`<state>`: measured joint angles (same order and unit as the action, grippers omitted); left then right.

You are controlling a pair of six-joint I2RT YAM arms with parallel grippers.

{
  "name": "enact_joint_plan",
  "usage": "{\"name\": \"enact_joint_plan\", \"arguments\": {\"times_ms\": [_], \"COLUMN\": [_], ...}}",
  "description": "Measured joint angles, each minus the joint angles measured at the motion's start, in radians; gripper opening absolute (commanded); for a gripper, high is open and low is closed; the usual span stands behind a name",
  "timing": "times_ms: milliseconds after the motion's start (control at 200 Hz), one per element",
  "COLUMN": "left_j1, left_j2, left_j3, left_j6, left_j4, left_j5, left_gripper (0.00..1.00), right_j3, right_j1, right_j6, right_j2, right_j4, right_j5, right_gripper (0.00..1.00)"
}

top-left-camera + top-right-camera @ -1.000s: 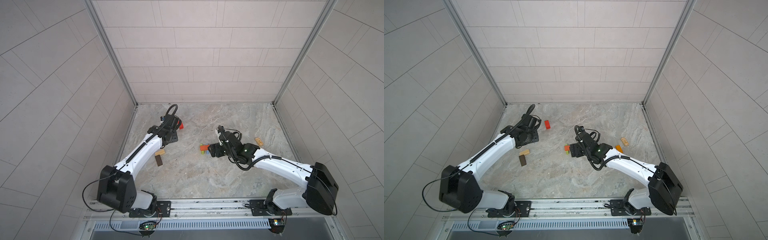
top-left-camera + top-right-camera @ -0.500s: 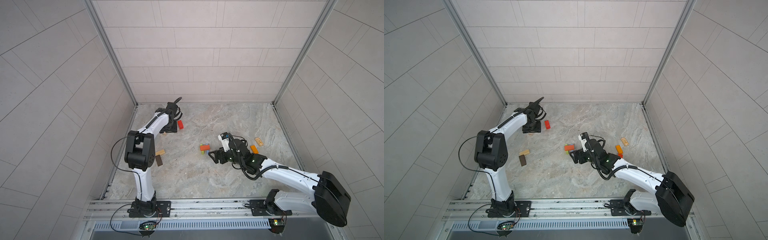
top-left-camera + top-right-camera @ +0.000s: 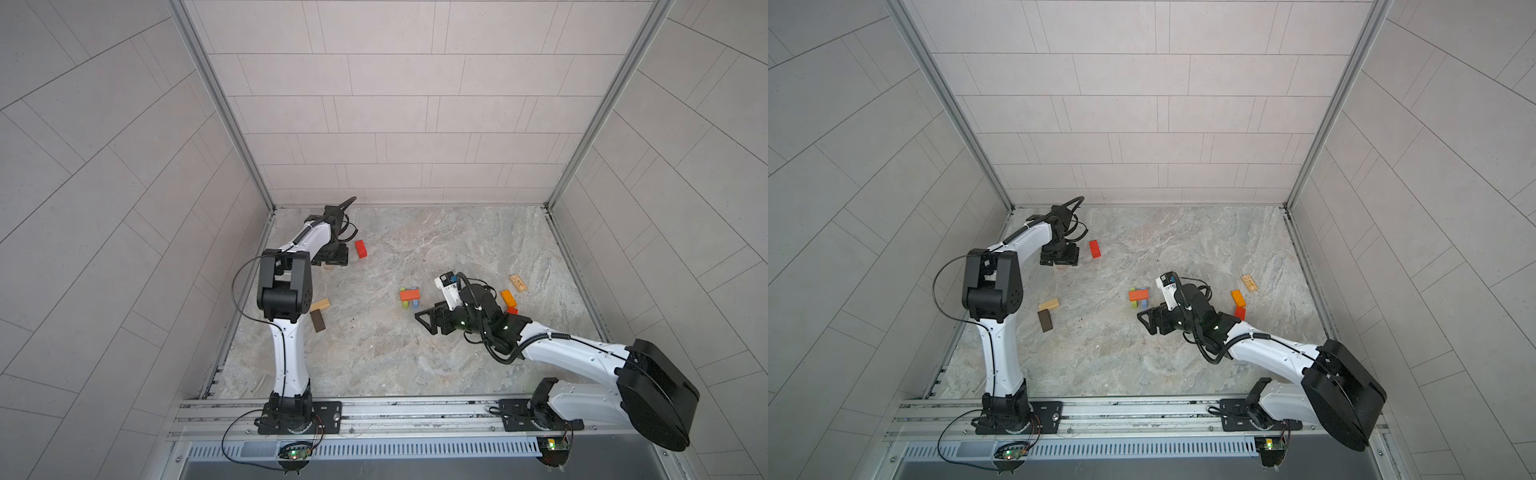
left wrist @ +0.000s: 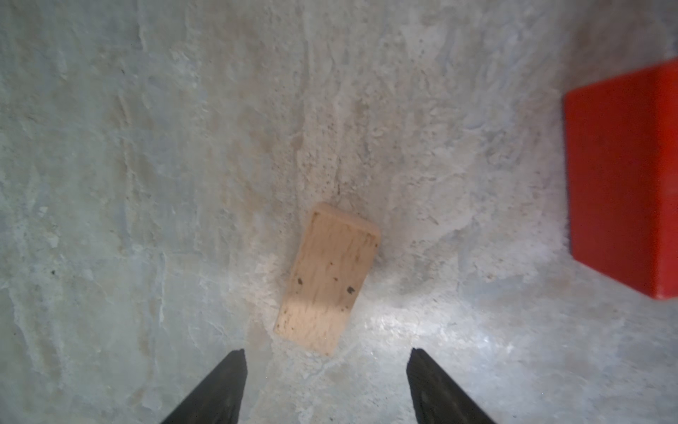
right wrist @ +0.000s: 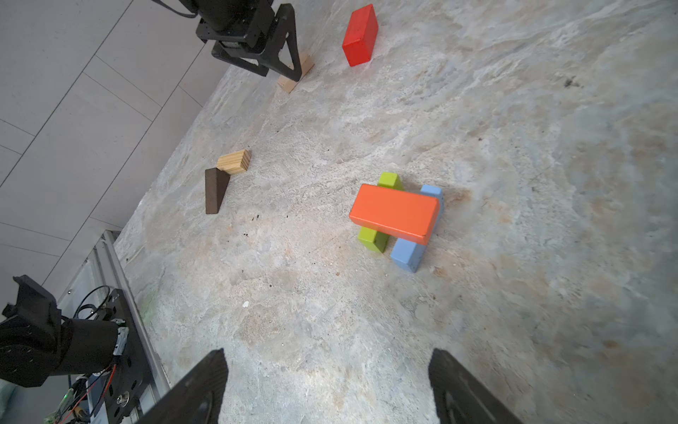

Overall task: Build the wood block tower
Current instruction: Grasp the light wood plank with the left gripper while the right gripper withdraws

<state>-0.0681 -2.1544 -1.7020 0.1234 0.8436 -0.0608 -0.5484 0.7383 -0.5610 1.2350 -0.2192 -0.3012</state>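
Early stage. Tower (image 3: pixel 409 296) at middle of counter (image 3: pixel 395 365): orange-red block (image 5: pixel 394 214) across green bar (image 5: pixel 374 238) and blue bar (image 5: pixel 407 255), nothing above. Left pincer (image 4: pixel 326 352) open, empty, over tan block (image 4: pixel 327 279) near far-left corner. Right pincer (image 5: pixel 327 352) open, empty, near tower. Red block (image 3: pixel 361 249) plus others loose.

Robotics lab test cell. A marbled stone table (image 3: pixel 374 357) sits within pale grey panelled walls (image 3: pixel 374 104), fronted by an aluminium mounting rail (image 3: pixel 415 411).

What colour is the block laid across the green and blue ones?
Orange block; the right wrist view shows it best.
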Motion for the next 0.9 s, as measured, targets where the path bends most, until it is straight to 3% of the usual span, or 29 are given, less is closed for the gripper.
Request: {"name": "enact_joint_plan", "arguments": {"times_ms": [255,405,640,761,901], "left_j1": [0.088,0.094,0.094,0.094,0.093], "left_j2": [-0.087,-0.123,-0.144,-0.146,-0.146], "left_j3": [-0.077,-0.123,-0.159,-0.162,-0.164], "left_j6": [-0.053,-0.068,-0.078,-0.078,-0.078], "left_j4": [0.000,0.003,0.006,0.001,-0.002], "left_j5": [0.108,0.147,0.163,0.164,0.167], "left_gripper": [0.74,0.69,0.56,0.42,0.35], "right_j3": [0.000,0.000,0.000,-0.002,-0.002], "right_j1": [0.000,0.000,0.000,0.000,0.000], "right_j6": [-0.012,-0.020,-0.025,-0.027,-0.031], "right_j2": [0.060,0.097,0.123,0.139,0.147], "right_j4": [-0.034,-0.050,-0.064,-0.068,-0.068], "right_j5": [-0.029,-0.040,-0.056,-0.061,-0.062], "right_gripper": [0.87,0.86,0.85,0.85,0.85]}}
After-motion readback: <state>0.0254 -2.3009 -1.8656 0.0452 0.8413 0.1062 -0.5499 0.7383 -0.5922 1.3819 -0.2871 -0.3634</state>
